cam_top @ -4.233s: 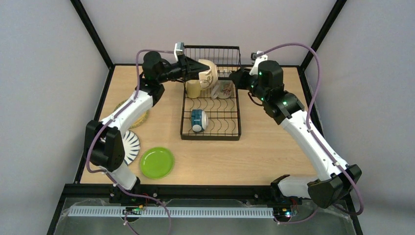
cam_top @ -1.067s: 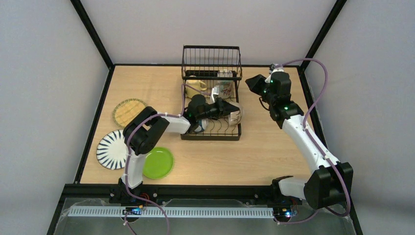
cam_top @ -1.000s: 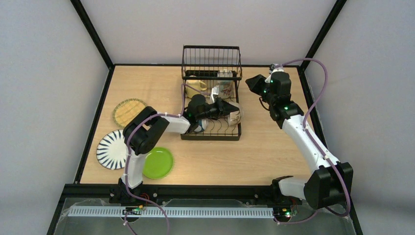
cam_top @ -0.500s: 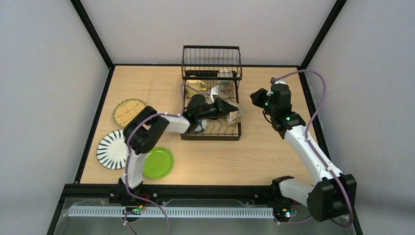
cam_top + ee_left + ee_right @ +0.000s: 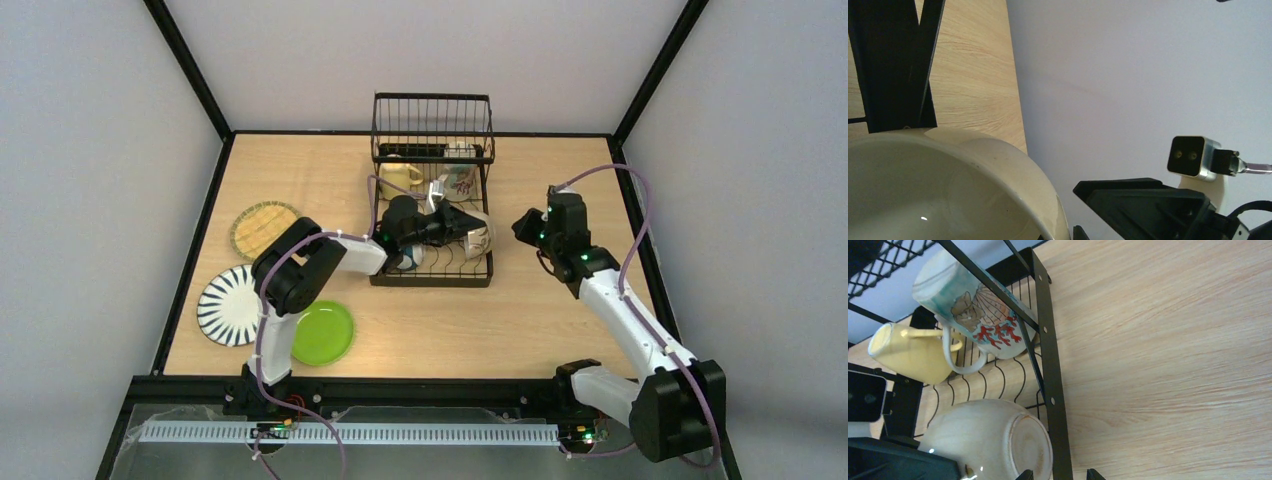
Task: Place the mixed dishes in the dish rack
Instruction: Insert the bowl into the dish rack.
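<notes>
**Cream bowl held on edge over the right side of the rack**

The left gripper [image 5: 468,227] is pinched shut on the rim of a cream bowl [image 5: 481,239]. It holds the bowl over the right part of the slotted base of the dish rack [image 5: 430,283], just inside the right rail. The bowl is tipped on its side. Its foot ring faces right, towards the right gripper [image 5: 523,227], and its white inside faces left, back along the left arm. Its axis therefore runs left to right across the rack.

From the overhead view it is hard to tell whether the bowl's lower edge already touches the wires; the right wrist view suggests it is touching or very nearly so.

The right gripper hangs over bare table just right of the rack. Its fingers are spread and empty, and they point left at the bowl's foot.

The left arm has the bowl and is the one placed to seat it. The right claw is near enough to steady it from outside the rail.

- **In the rack:** a pale yellow mug [image 5: 398,178] and a shell-patterned mug [image 5: 458,182] sit at the far end, and a blue-outside bowl [image 5: 406,259] sits at the near left.
- **On the table, well to the left:** the tan woven-look plate [image 5: 262,226], the black-striped white plate [image 5: 225,305] and the lime green plate [image 5: 322,332].
</notes>
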Robot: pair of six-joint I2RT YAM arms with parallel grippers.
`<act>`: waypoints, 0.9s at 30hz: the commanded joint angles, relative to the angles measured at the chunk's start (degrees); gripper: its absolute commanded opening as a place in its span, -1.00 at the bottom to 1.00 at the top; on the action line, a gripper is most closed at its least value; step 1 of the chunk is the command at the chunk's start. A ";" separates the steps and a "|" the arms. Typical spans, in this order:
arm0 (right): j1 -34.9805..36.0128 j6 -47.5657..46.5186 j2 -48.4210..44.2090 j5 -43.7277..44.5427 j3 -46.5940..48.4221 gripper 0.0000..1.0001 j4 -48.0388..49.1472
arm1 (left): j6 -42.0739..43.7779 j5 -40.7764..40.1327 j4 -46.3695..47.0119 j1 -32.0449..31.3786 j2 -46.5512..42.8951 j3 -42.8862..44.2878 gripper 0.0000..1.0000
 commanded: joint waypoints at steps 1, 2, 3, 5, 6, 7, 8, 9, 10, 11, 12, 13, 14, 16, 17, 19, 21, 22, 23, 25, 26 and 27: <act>-0.22 -1.18 -0.36 -0.38 -1.85 0.16 -1.22 | -0.99 1.01 0.11 -1.45 1.85 -1.00 -0.96; -0.14 -1.27 -0.30 -0.48 -2.11 0.15 -1.07 | -1.12 1.03 0.15 -1.54 1.92 -1.08 -0.96; -0.22 -1.34 -0.19 -0.45 -2.30 0.14 -0.88 | -1.22 1.08 0.10 -1.62 2.11 -1.05 -0.96; -0.20 -1.47 0.19 -0.68 -2.65 0.12 -0.49 | -1.32 1.35 -0.16 -1.75 2.39 -0.94 -0.96; -0.18 -1.51 0.45 -0.85 -2.69 0.12 -0.35 | -1.39 1.54 -0.60 -1.87 2.64 -0.80 -0.95; -0.14 -1.55 0.86 -0.96 -2.76 0.11 -0.14 | -1.41 1.79 -0.78 -1.85 2.79 -0.67 -0.94; -0.22 -1.56 1.20 -0.96 -2.80 0.10 0.02 | -1.50 2.08 -0.90 -1.93 3.05 -0.58 -0.92; -0.20 -1.56 1.58 -0.97 -2.88 0.10 0.37 | -1.50 2.28 -1.09 -1.98 3.18 -0.57 -0.90; -0.17 -1.56 1.99 -0.97 -2.96 0.09 0.69 | -1.46 2.37 -1.33 -2.02 3.27 -0.52 -0.88; -0.19 -1.52 2.42 -0.97 -2.98 0.09 0.95 | -1.29 2.52 -1.73 -2.07 3.39 -0.48 -0.85; -0.18 -1.48 2.98 -1.63 -2.92 0.09 1.25 | -1.08 2.68 -2.32 -2.11 3.46 -0.41 -0.82; -0.19 -1.40 3.45 -2.38 -2.89 0.08 1.54 | -0.88 2.82 -2.91 -2.11 3.55 -0.33 -0.81; -0.18 -1.32 4.08 -2.67 -2.82 0.08 1.89 | -0.62 3.03 -3.52 -2.16 3.58 -0.30 -0.80; -0.16 -1.14 4.90 -3.01 -2.66 0.08 2.51 | -0.17 3.11 -4.83 -2.22 3.68 -0.22 -0.80; -0.14 -1.12 5.27 -3.30 -2.49 0.08 2.81 | 0.00 3.29 -5.39 -2.20 3.67 -0.21 -0.79; -0.19 -1.04 6.06 -3.65 -2.09 0.07 3.34 | 0.50 3.53 -6.57 -2.20 3.76 -0.15 -0.79; -0.22 -1.03 6.90 -4.07 -1.63 0.07 3.64 | 1.25 3.71 -8.12 -2.20 3.64 0.11 -0.78; -0.16 -0.99 7.30 -4.19 -1.40 0.07 3.80 | 1.72 3.89 -9.08 -2.20 3.54 0.32 -0.77; -0.18 -1.03 7.70 -4.34 -1.21 0.06 4.02 | 2.27 4.01 -10.21 -2.20 3.44 0.72 -0.76; -0.17 -1.03 8.34 -4.69 -0.91 0.06 4.26 | 3.50 4.46 -12.93 -2.25 3.31 1.52 -0.71; -0.15 -1.09 8.55 -4.85 -0.73 0.06 4.34 | 4.05 4.69 -14.02 -2.28 3.24 1.93 -0.66; -0.15 -1.12 8.80 -4.99 -0.58 0.06 4.46 | 4.49 4.86 -15.21 -2.29 3.19 2.32 -0.61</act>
